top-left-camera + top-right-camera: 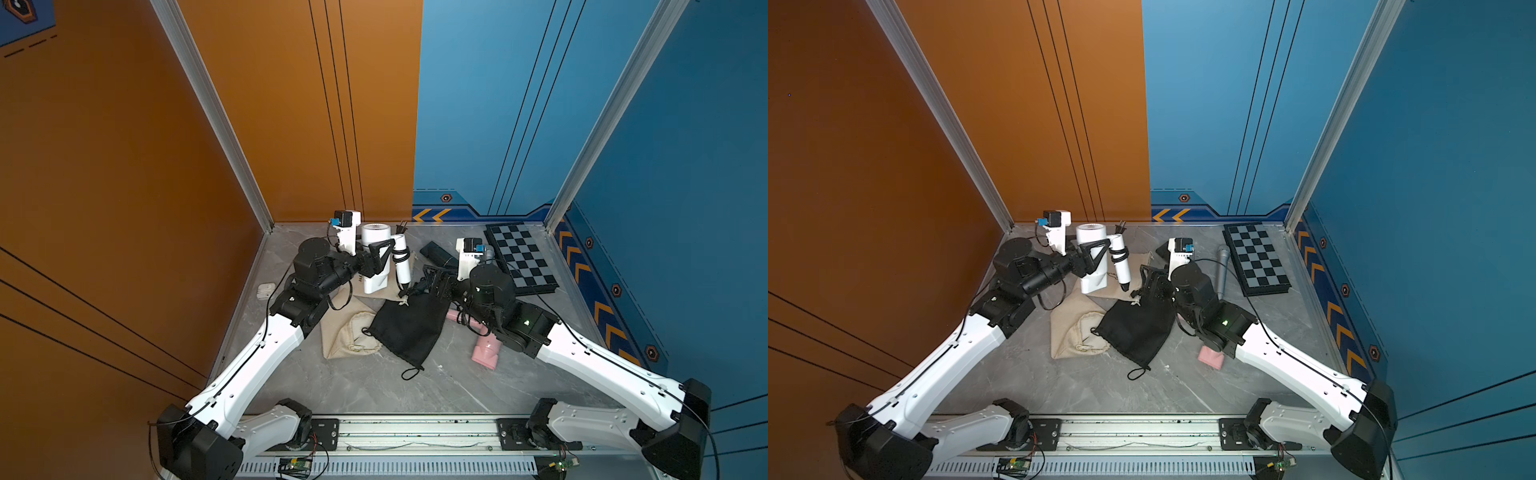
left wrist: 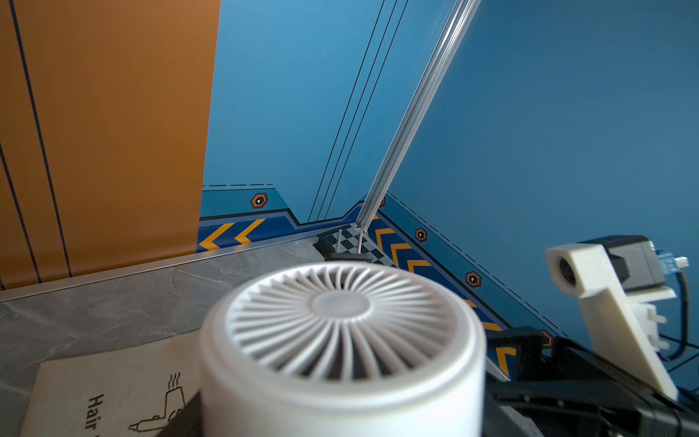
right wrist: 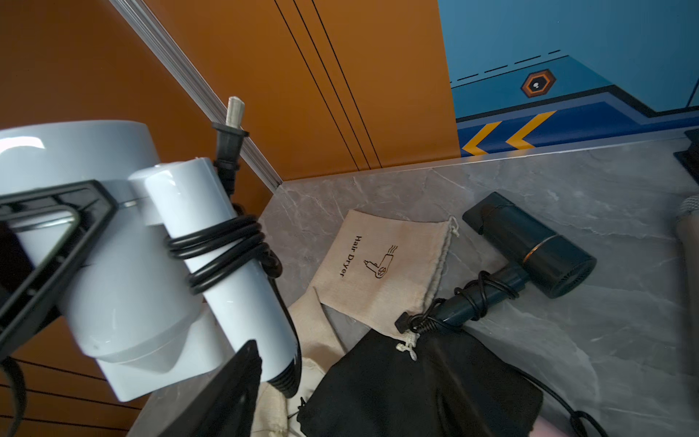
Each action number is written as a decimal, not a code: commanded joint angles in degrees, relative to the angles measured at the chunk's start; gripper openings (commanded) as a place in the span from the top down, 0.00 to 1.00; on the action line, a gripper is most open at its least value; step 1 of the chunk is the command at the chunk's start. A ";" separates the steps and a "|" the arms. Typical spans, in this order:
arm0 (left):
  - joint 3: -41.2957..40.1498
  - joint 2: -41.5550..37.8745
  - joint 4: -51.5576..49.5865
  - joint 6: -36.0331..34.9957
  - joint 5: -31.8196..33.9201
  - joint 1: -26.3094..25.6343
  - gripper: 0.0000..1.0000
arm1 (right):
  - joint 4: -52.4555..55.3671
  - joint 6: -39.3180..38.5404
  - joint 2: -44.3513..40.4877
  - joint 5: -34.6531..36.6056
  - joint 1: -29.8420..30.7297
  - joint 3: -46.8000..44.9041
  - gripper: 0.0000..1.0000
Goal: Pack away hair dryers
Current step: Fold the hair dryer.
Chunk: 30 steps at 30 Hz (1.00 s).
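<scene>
My left gripper (image 1: 380, 253) is shut on the barrel of the white hair dryer (image 1: 376, 266) and holds it upright above the back left of the table. Its grille (image 2: 340, 321) fills the left wrist view, and black cord is wound round its handle (image 3: 227, 265). The black hair dryer (image 3: 529, 249) lies on the table behind the black bag (image 1: 409, 328). Part of the pink hair dryer (image 1: 486, 349) shows under my right arm. My right gripper (image 1: 432, 282) hangs open over the black bag's top edge. One of its fingers (image 3: 234, 386) is close to the white handle's end.
A beige bag printed "Hair Dryer" (image 3: 382, 272) lies under the white dryer, and another beige bag (image 1: 353, 336) lies left of the black bag. A grey microphone (image 1: 1222, 270) and a chessboard (image 1: 521, 257) are at the back right. A small white case (image 1: 264, 290) sits by the left wall.
</scene>
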<state>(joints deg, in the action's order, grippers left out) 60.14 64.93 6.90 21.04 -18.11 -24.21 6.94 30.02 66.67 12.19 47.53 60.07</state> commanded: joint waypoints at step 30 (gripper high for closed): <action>2.48 -1.25 -1.77 1.09 -4.30 -0.44 0.73 | -12.04 -14.92 10.90 -6.34 4.21 -0.38 0.44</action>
<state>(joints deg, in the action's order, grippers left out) 60.77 64.93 2.68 21.10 -20.69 -24.34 -3.20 14.68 76.05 4.27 52.07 58.24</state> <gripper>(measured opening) 0.694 0.570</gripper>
